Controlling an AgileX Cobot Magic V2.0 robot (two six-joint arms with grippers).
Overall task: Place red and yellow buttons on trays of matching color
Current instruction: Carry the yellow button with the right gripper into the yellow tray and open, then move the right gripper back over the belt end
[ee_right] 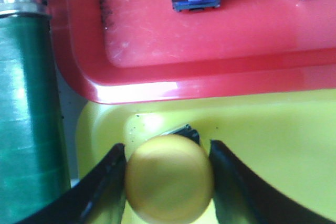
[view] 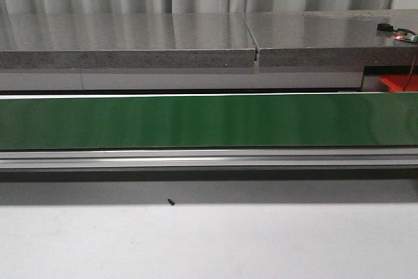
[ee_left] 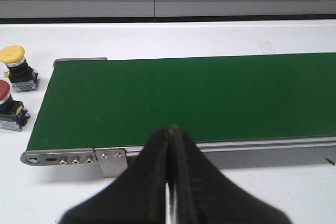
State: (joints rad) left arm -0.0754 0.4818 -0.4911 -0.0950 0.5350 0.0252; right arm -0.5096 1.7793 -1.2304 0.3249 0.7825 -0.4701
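Fingers of the right gripper (ee_right: 168, 182) clamp a yellow button (ee_right: 169, 178) over the yellow tray (ee_right: 273, 140), matching its colour, beside the red tray (ee_right: 210, 72). Left gripper (ee_left: 170, 182) is pinched empty, while two buttons (ee_left: 16, 87) wait by the belt (ee_left: 199, 98).

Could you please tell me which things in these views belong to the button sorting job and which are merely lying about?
Part of the job:
yellow button between the right gripper fingers
yellow tray
red tray
spare yellow button
red button
green belt

Lying about:
small black speck
circuit board
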